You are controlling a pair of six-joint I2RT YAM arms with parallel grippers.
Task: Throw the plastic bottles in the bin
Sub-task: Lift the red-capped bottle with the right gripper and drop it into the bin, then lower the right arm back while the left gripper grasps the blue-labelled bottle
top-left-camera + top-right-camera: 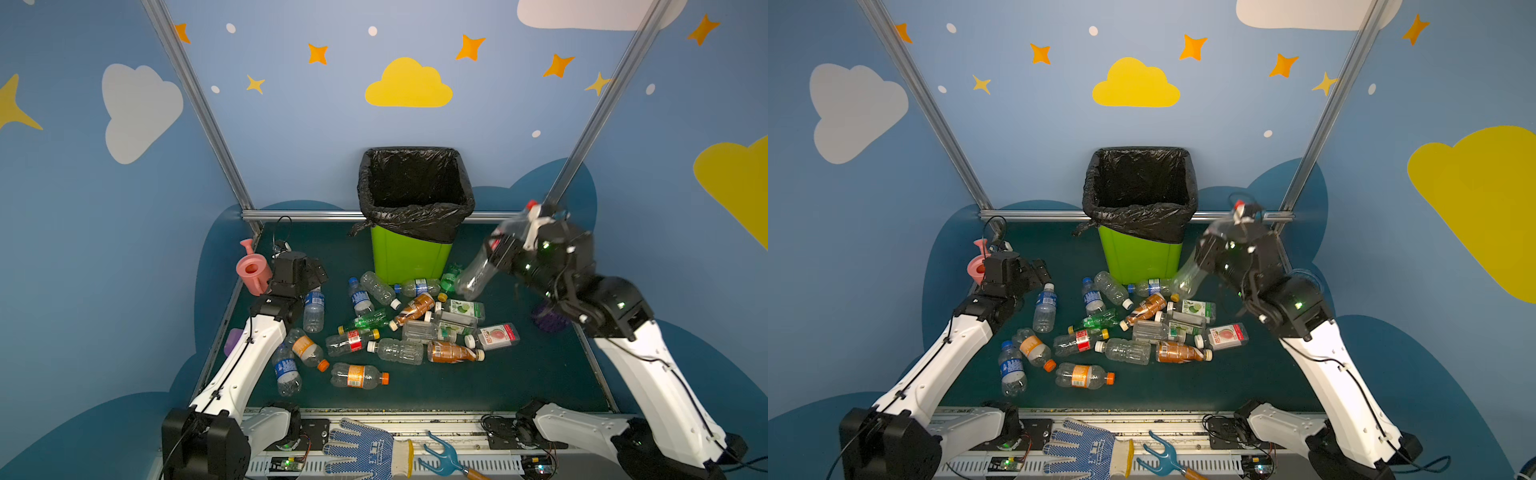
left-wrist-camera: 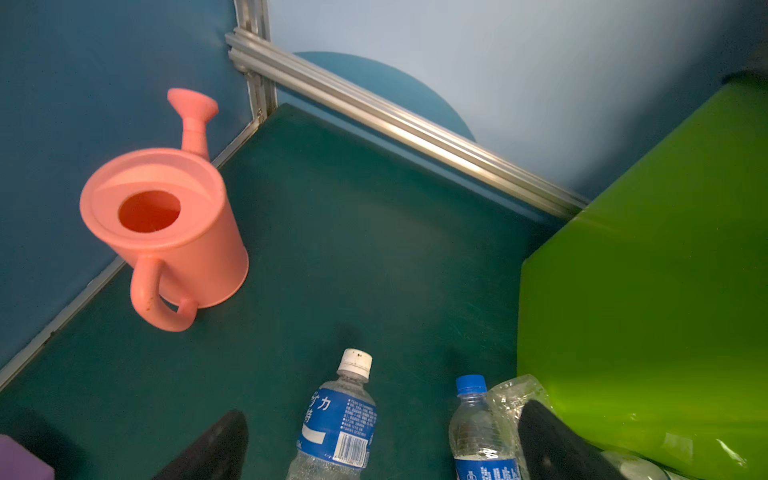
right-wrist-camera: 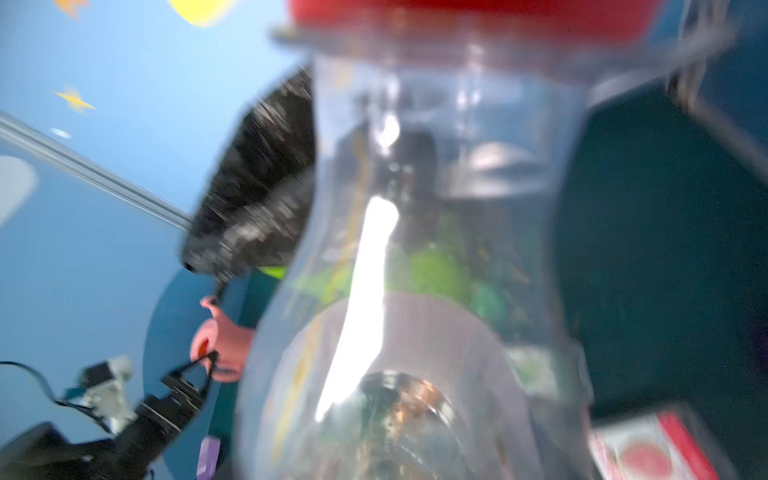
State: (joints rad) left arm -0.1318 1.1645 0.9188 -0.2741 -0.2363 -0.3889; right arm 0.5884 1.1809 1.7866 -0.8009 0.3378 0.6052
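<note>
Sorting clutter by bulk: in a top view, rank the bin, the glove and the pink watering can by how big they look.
1. Bin, clearly largest.
2. Glove, though it lies nearest the camera, which inflates it.
3. Watering can, smallest, partly hidden behind the left arm.

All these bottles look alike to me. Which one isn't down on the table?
The clear red-capped bottle. The right gripper holds it in the air beside the bin, while the rest are down on the tabletop.
</note>
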